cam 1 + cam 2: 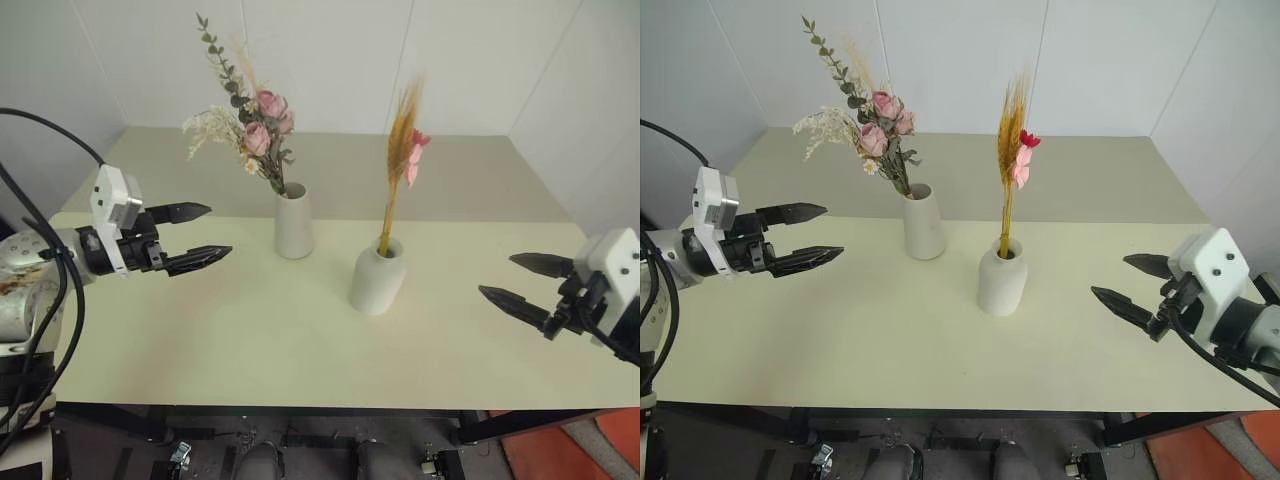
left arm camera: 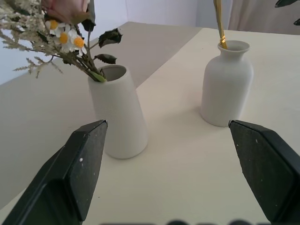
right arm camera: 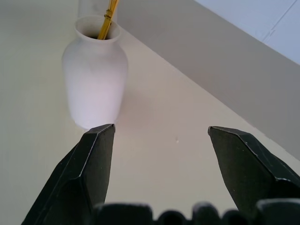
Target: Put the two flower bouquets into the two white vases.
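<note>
Bouquets both stand in their vases, the rose bunch (image 1: 250, 125) in the tapered vase (image 1: 294, 222) and the wheat stalk (image 1: 401, 150) in the bottle vase (image 1: 377, 276), so the left tool (image 1: 200, 235) and right tool (image 1: 525, 285), both wide and empty, should clear the table (image 1: 250, 340) without brushing the stems

pale cream table (image 1: 300, 350), white panelled walls (image 1: 330, 50), reddish floor (image 1: 600, 450)

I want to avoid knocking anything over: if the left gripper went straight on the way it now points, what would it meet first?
Probably the tall tapered vase holding the rose bouquet. The open left gripper points across the table toward it; in its wrist view that vase stands nearest, the rounded vase farther off. Depth is unclear, so it might pass just in front.
</note>
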You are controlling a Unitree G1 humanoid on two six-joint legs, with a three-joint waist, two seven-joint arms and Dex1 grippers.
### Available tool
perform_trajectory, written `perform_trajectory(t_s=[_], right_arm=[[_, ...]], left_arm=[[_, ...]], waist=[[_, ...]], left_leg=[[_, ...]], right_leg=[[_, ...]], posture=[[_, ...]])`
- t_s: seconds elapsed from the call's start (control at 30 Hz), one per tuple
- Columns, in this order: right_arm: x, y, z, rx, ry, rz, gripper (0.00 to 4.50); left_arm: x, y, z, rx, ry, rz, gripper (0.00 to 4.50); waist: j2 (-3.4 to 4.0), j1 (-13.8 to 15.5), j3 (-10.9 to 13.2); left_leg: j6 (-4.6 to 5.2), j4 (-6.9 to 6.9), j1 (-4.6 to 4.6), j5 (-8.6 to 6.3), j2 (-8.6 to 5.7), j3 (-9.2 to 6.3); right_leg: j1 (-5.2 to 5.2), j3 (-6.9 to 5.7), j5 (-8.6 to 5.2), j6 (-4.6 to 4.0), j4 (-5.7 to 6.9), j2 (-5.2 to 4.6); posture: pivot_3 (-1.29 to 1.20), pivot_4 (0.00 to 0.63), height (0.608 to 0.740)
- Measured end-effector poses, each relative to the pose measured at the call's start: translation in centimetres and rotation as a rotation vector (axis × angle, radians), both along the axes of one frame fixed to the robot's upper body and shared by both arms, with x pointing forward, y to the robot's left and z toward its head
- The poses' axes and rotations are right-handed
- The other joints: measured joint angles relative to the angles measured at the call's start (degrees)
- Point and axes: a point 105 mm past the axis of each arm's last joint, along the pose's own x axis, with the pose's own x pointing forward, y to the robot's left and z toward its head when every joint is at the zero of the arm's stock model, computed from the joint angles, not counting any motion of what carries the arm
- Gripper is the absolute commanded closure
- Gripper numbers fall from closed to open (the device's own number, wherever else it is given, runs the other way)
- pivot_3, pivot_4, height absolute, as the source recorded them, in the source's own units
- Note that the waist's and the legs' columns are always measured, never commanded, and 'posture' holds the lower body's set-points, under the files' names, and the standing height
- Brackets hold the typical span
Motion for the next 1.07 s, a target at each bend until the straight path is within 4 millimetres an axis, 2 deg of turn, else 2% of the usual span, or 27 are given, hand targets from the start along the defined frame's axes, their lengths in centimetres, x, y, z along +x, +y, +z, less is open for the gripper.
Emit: perform_trajectory(t_s=[0.33,0.53,0.7,0.93,1.07], right_arm=[[-0.4,-0.2,0.0,-0.007,0.031,0.013,0.70],[-0.4,-0.6,-0.3,-0.010,0.075,0.022,0.70],[-0.3,-0.7,-0.9,-0.012,0.113,0.028,0.70],[-0.5,-0.6,-0.9,-0.023,0.116,0.005,0.70],[-1.1,-0.8,-0.6,-0.030,0.100,-0.014,0.70]], left_arm=[[-0.4,0.8,-0.3,0.035,0.027,0.020,0.01],[-1.9,1.5,0.5,0.072,0.054,0.042,0.01],[-2.7,1.2,-0.3,0.070,0.106,0.030,0.01],[-1.6,0.5,0.6,0.059,0.067,0.008,0.01],[-0.5,-0.2,0.2,0.053,0.061,-0.014,0.01]], waist=[[0.00,-0.2,0.0],[0.00,-0.2,0.0],[0.00,-0.2,0.0],[0.00,0.2,0.0],[0.00,0.1,0.0]], left_leg=[[0.00,0.00,-0.03,0.00,0.02,0.07],[0.00,0.00,-0.01,0.00,0.03,0.08],[0.00,0.00,0.00,0.00,0.04,0.09],[0.00,0.00,-0.02,0.00,0.02,0.10],[0.00,0.00,-0.04,0.00,0.01,0.09]], right_leg=[[-0.04,0.04,-0.09,0.08,-0.01,0.00],[-0.05,0.04,-0.13,0.12,-0.02,0.00],[-0.05,0.04,-0.14,0.11,-0.01,0.01],[-0.04,0.04,-0.15,0.11,-0.02,0.00],[-0.04,0.04,-0.14,0.10,-0.02,0.00]], posture=[[0.00,0.150,0.740],[0.00,0.150,0.740],[0.00,0.150,0.740],[0.00,0.150,0.740],[0.00,0.150,0.740]])
